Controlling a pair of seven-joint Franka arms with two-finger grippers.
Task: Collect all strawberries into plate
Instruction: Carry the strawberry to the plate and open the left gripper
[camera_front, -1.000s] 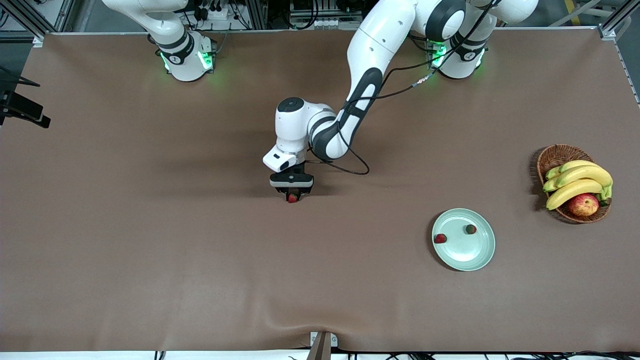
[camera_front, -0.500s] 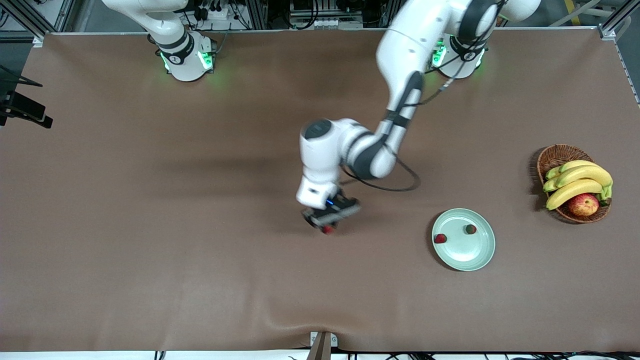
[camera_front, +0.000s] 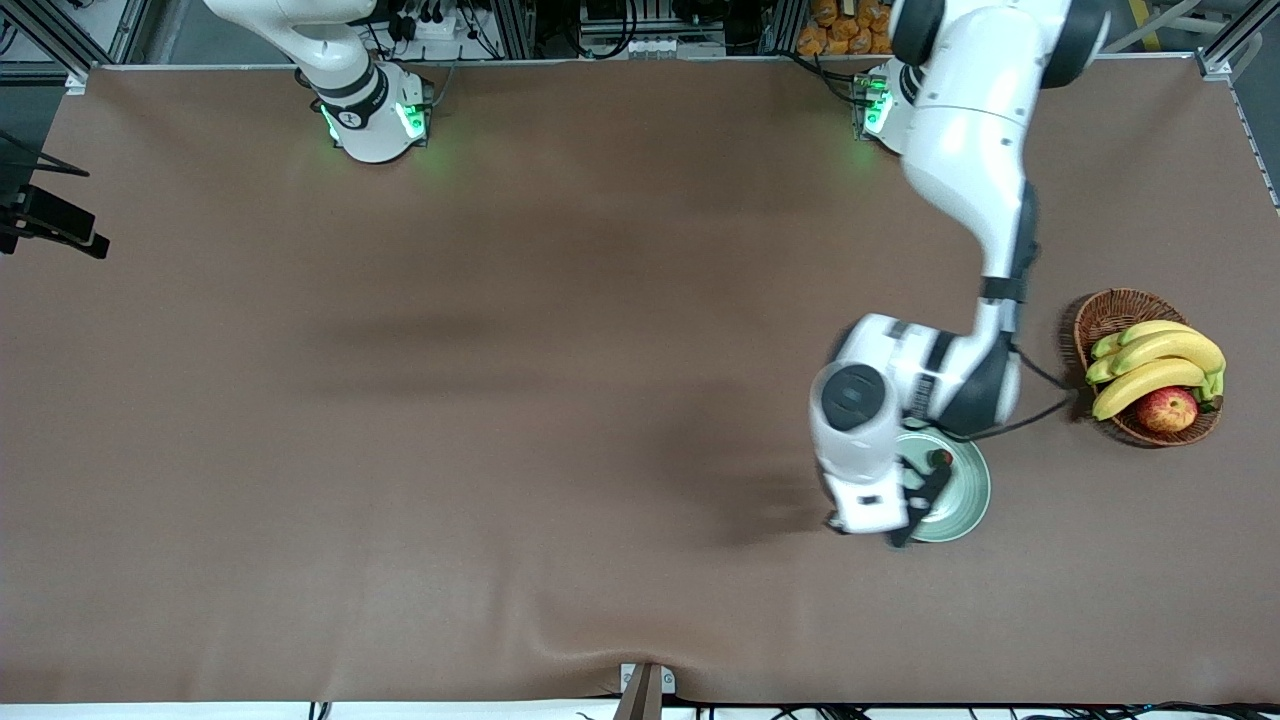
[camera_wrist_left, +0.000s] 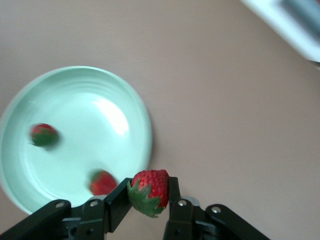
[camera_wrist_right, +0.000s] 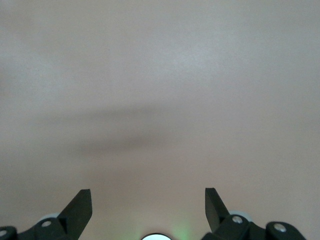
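Observation:
My left gripper (camera_wrist_left: 148, 186) is shut on a red strawberry (camera_wrist_left: 151, 186) with a green top. It hangs over the rim of the pale green plate (camera_wrist_left: 142, 117), at the part toward the right arm's end. Two more strawberries lie in the plate, one (camera_wrist_left: 102, 182) close to the rim under the gripper and one (camera_wrist_left: 44, 135) farther in. In the front view the left gripper (camera_front: 918, 503) and its wrist cover much of the plate (camera_front: 968, 492); one strawberry (camera_front: 941, 458) shows beside them. My right gripper (camera_wrist_right: 148, 200) stands open over bare brown table while that arm waits.
A brown wicker basket (camera_front: 1112, 306) with bananas (camera_front: 1160, 360) and a red-yellow apple (camera_front: 1167, 409) stands toward the left arm's end, just past the plate. A small metal bracket (camera_front: 645, 686) sits at the table edge nearest the front camera.
The left arm has swung from the table's middle to over the plate, carrying the strawberry in its shut gripper. The right arm has not moved.

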